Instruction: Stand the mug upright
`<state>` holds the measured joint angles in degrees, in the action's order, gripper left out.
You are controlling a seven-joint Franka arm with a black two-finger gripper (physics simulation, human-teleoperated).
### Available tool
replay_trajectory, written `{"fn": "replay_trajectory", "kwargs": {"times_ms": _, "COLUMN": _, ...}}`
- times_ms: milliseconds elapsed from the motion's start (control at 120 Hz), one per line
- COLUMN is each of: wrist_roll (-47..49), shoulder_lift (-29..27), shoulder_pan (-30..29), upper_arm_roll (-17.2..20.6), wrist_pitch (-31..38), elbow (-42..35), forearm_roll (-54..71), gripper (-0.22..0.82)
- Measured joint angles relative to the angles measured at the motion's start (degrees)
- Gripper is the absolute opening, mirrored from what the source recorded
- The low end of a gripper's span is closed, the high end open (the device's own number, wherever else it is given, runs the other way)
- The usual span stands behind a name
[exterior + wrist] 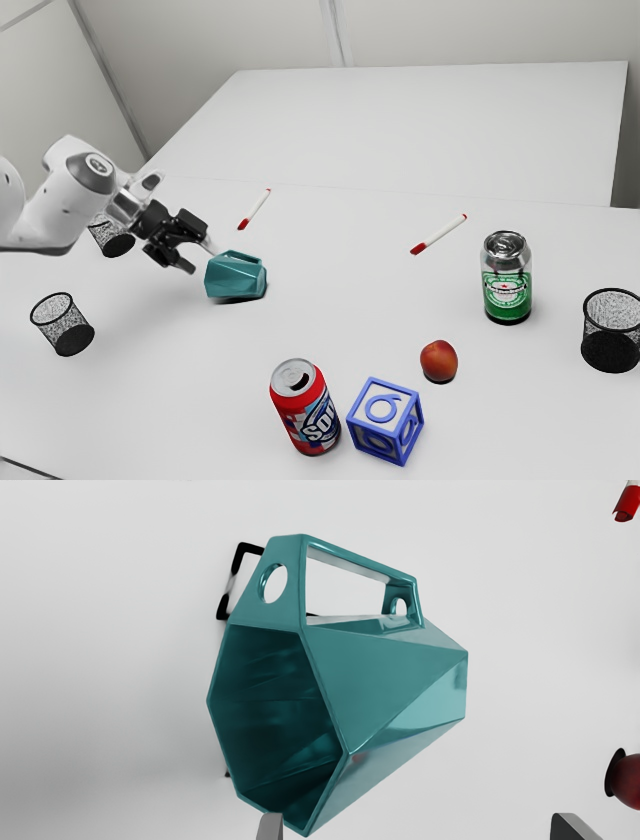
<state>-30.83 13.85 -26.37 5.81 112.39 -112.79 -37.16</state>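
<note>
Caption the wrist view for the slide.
Open gripper before the mouth of a teal mug lying on its side; red fruit and red-ended marker at the picture's edge.

mesh bin (611, 316) cut by exterior view's right edge, fruit (628, 781) and marker (628, 501) cropped in wrist view

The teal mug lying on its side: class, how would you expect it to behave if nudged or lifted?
The mug would probably rock or slide rather than roll freely, since its sides are flat facets. Its crisp edges suggest a stiff body that won't give when squeezed. The glossy surface may be slippery, though the looped handle could offer a surer hold.
</note>
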Motion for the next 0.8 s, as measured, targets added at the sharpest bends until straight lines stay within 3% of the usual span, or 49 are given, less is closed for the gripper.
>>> {"fn": "replay_trajectory", "kwargs": {"times_ms": 567, "wrist_roll": -15.7, "shoulder_lift": 3.9, "shoulder_pan": -1.3, "upper_arm_roll": 0.1, "wrist_pitch": 0.6, "elbow": -4.1, "forearm_roll": -19.4, "gripper": 0.54}}
{"fn": "replay_trajectory", "kwargs": {"times_ms": 800, "wrist_roll": -21.3, "shoulder_lift": 3.9, "shoulder_pan": -1.2, "upper_arm_roll": 0.2, "wrist_pitch": 0.4, "elbow": -4.2, "forearm_roll": -23.3, "gripper": 0.21}}
